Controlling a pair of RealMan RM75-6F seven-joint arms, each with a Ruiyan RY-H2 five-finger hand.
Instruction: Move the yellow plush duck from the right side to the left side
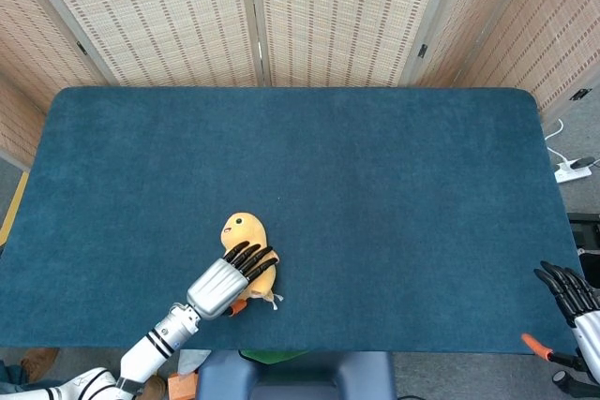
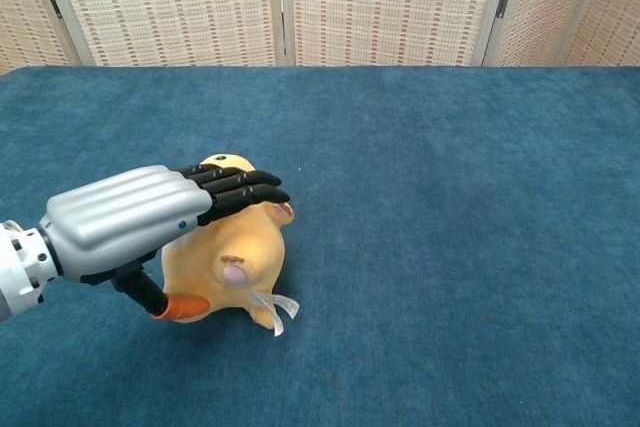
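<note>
The left hand (image 1: 228, 280) lies over the yellow plush duck (image 1: 249, 248), its dark fingers (image 2: 240, 190) stretched flat across the belly and its orange-tipped thumb low at the toy's near side. It holds nothing; the fingers are not wrapped around the toy. The duck lies on its back under that palm, head poking out beyond the fingertips, on the blue table (image 1: 375, 175). The right hand (image 1: 574, 299) hangs well apart at the table's near right corner, fingers spread and empty.

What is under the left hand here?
The duck lies on the table under the left hand, whose fingers stretch across its body. Its head, feet and tag show; the covered flank and any contact do not.
</note>
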